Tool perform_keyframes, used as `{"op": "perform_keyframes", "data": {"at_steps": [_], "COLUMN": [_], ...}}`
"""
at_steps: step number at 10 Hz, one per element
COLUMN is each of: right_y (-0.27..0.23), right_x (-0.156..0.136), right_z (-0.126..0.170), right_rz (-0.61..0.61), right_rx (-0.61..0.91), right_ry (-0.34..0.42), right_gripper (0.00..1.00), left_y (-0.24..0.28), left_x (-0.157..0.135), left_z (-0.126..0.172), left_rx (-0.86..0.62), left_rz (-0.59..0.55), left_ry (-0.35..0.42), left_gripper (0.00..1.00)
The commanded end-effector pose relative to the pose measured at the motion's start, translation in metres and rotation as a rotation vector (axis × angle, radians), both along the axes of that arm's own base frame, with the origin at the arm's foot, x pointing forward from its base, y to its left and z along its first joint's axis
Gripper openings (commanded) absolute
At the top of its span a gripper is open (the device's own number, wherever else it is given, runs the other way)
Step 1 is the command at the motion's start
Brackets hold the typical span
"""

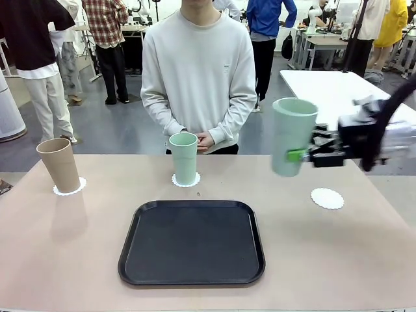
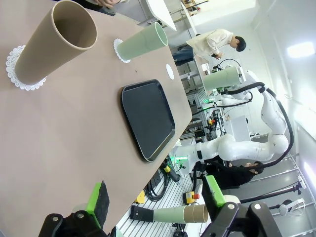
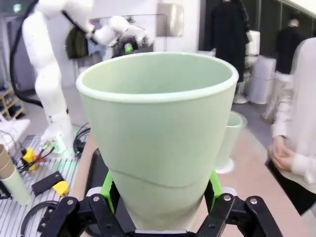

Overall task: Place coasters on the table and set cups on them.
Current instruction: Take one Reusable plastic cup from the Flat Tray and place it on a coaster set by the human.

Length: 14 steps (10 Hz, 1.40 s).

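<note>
Broadly, the large beige-tan desk (image 1: pixel 338 253) with rounded corners spans the scene, with a person in a pale grey sweatshirt (image 1: pixel 198 71) standing at its far side, hands clasped. A black rectangular tray with a raised rim (image 1: pixel 191 243) lies empty at the near middle of the desk.

Next come the three tall tapered tumblers. A pale mint green cup (image 1: pixel 292 135) hangs in the air at the right, upright, above the desk and left of the bare coaster; the right claw (image 1: pixel 304 155) is clamped on its lower part from the right side, green pads pressed to its wall. A tan-brown cup (image 1: pixel 58 165) stands on a doily at the far left, and a second mint green cup (image 1: pixel 183 158) stands on another at the far middle, just in front of the person.

The left claw (image 2: pixel 155 201) holds nothing, its jaws spread wide above the desk's near left edge.

Smallest, a round white lacy paper coaster (image 1: pixel 327 198) lies bare at the right.
</note>
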State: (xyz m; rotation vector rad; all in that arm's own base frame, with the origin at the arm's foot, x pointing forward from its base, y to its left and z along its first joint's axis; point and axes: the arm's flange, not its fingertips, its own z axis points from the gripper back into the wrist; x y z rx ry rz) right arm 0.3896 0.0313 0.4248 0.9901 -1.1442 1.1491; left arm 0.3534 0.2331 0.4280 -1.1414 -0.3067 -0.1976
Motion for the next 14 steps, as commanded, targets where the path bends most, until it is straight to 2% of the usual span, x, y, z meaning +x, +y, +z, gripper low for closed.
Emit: {"op": "perform_keyframes", "data": {"at_steps": [1,4,6,7,13,14], "right_y": [-0.072,-0.131,-0.138,-0.145,-0.145,-0.15], "right_x": [-0.002,-0.017,-0.014,-0.021,-0.02,-0.004], "right_z": [0.013,0.019,0.013,0.016,0.014,-0.004], "right_rz": [-0.11,-0.203,-0.212,-0.233,-0.233,-0.138], "right_rx": [0.044,-0.004,-0.006,0.004,0.0,-0.005], "right_ry": [-0.021,-0.016,0.008,-0.028,-0.022,-0.027], "right_gripper": [0.82,0.82,0.82,0.82,0.82,0.82], "left_y": [0.0,0.0,0.0,0.0,0.0,0.0], "left_x": [0.0,0.0,0.0,0.0,0.0,0.0], "left_z": [0.003,0.003,0.003,0.003,0.003,0.003], "left_rx": [-0.015,-0.015,-0.015,-0.015,-0.015,-0.015], "left_rz": [0.008,0.008,0.008,0.008,0.008,0.008], "left_ry": [0.0,0.0,0.0,0.0,0.0,0.0], "left_gripper": [1.0,1.0,1.0,1.0,1.0,1.0]}}
